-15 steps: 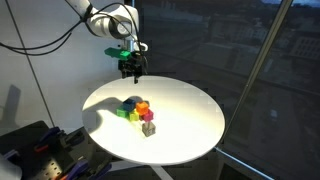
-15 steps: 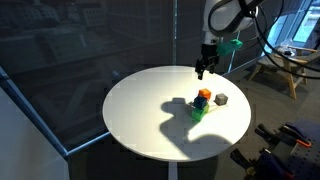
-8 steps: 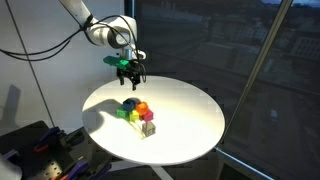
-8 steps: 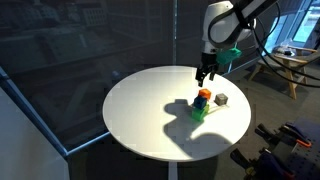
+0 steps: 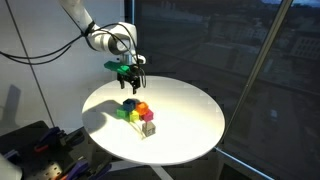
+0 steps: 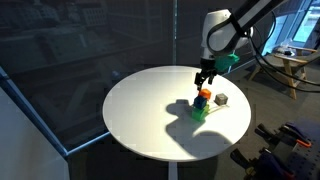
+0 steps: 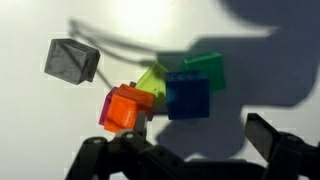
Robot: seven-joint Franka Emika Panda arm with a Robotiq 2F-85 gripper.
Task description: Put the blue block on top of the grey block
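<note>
The blue block (image 7: 187, 95) lies in a tight cluster with a green block (image 7: 207, 68), a yellow-green block (image 7: 152, 78) and an orange block (image 7: 125, 108). The grey block (image 7: 70, 60) stands apart from the cluster. In both exterior views the cluster (image 5: 135, 108) (image 6: 201, 103) sits near the middle of the round white table, with the grey block (image 5: 148, 128) (image 6: 221, 100) beside it. My gripper (image 7: 185, 150) is open and empty. It hangs above the table close to the cluster (image 5: 128, 78) (image 6: 203, 80).
The round white table (image 5: 190, 150) (image 6: 130, 130) stands next to dark glass walls. Dark equipment sits low beside it (image 5: 30, 150) (image 6: 285, 150). A wooden chair (image 6: 285, 65) stands behind the arm.
My gripper has moved lower and closer to the cluster of blocks. The blocks have not moved.
</note>
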